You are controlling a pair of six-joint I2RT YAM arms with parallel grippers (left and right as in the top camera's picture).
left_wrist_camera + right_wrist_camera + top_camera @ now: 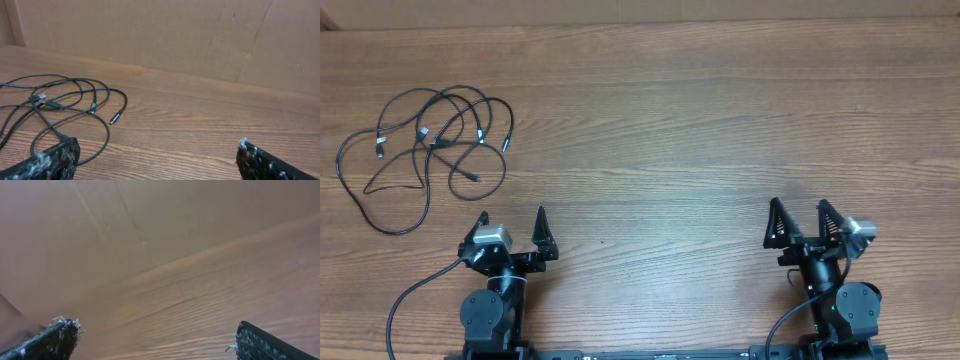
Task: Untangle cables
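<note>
A tangle of thin black cables (425,150) lies on the wooden table at the far left, its loops crossing one another and small plug ends showing. In the left wrist view the cables (60,107) spread across the left half, one plug end (115,119) pointing toward the middle. My left gripper (513,217) stands open near the front edge, below and to the right of the tangle, with nothing between its fingers (55,160). Far from the cables, my right gripper (800,208) stands open at the front right, and its view holds only bare wood between the fingers (260,342).
A brown cardboard wall (175,35) runs along the table's far edge. The wooden table top (670,130) stretches between the two arms.
</note>
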